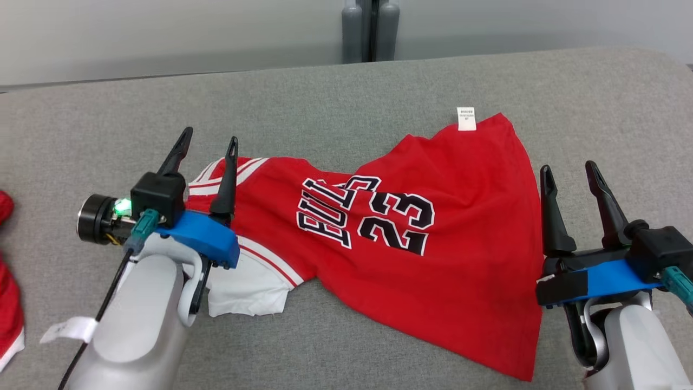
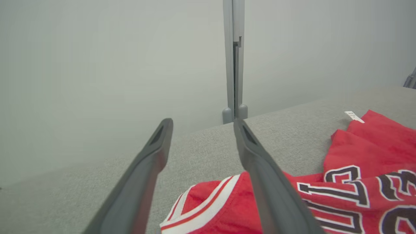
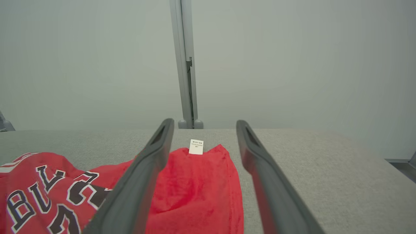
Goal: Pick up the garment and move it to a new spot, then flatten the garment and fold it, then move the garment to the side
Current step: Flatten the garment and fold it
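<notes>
A red Bulls jersey (image 1: 411, 238) lies mostly spread out on a grey upholstered surface (image 1: 346, 92), taking up the middle of the head view. Its striped red-and-white neck and armhole end points toward the robot's left, and its wide hem lies toward the robot's right. The black-and-white lettering and the number 23 read sideways. A white label (image 1: 466, 118) sticks out from the far corner of the hem onto the grey cloth. At the near left, a white patch of fabric (image 1: 246, 295) shows beneath the red trim, partly wrinkled.

The left gripper (image 1: 210, 135) stands at the striped end of the jersey with its two dark fingers spread wide and nothing between them. In the left wrist view one finger crosses in front of the trim; whether it touches the cloth cannot be told. The right gripper (image 1: 568, 167) is just beside the hem edge on the robot's right, its fingers likewise wide apart and holding nothing. In the right wrist view the labelled corner of the jersey appears between and beyond those fingers.

Another red garment (image 1: 8, 314) lies at the far left edge of the surface, well apart from the jersey. A grey post (image 1: 371, 30) rises behind the surface against a pale wall.
</notes>
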{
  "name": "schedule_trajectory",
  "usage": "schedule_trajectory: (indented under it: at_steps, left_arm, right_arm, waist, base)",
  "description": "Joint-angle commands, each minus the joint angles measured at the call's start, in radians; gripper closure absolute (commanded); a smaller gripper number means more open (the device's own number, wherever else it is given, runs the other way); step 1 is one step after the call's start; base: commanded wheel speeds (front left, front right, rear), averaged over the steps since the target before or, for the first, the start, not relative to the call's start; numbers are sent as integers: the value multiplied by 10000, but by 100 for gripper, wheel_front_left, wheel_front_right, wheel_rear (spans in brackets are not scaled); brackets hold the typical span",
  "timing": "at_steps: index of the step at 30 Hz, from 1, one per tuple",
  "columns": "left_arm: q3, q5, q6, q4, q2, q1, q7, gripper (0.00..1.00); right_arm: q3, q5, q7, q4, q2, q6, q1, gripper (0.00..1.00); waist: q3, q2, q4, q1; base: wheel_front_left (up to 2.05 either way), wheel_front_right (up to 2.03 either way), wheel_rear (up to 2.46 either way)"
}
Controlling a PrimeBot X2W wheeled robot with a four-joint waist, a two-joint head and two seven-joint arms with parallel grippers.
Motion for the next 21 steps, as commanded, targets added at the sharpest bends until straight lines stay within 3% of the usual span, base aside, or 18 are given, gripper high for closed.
schedule_trajectory:
  at_steps: [1,13,21]
  left_arm:
    - [170,107,43,-275,29,336,-43,0]
    - [2062,1201,340,-4072,-232,3476,-35,0]
    - [2899,1705,149,-5281,-655,5322,-35,0]
  right_arm:
    - [-18,44,-32,33,16,1,-36,0]
    - [-121,145,-32,221,54,1,571,0]
    - [-280,221,-32,417,65,1,1040,0]
  waist:
    - [-84,0,39,-1]
    - [-1002,0,714,-1]
    - [-1475,0,1030,-1]
  base:
    - [0,0,0]
    - [0,0,0]
    - [0,0,0]
